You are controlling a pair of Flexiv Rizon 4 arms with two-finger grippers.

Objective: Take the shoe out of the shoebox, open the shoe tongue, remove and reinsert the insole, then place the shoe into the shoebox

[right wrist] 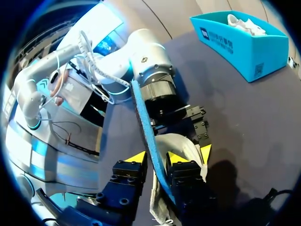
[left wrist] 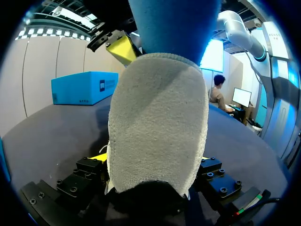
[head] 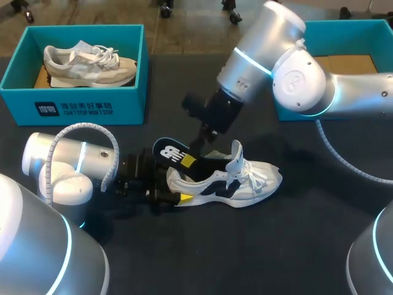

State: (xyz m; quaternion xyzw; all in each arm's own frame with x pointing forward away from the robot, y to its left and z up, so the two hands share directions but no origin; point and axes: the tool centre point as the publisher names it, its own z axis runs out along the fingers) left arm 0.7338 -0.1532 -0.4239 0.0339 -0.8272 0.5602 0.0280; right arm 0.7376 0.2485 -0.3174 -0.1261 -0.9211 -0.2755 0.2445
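Shoebox (head: pixel 92 109) holding beige sneaker (head: pixel 89 63), white sneaker (head: pixel 245 182) and insole (head: pixel 172 151) outside

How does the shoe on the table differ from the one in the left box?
The table shoe is white with navy; the boxed shoe is white with beige. The table shoe's heel sits in the left gripper, its insole held up by the right gripper; the boxed shoe lies untouched. Both are laced sneakers.
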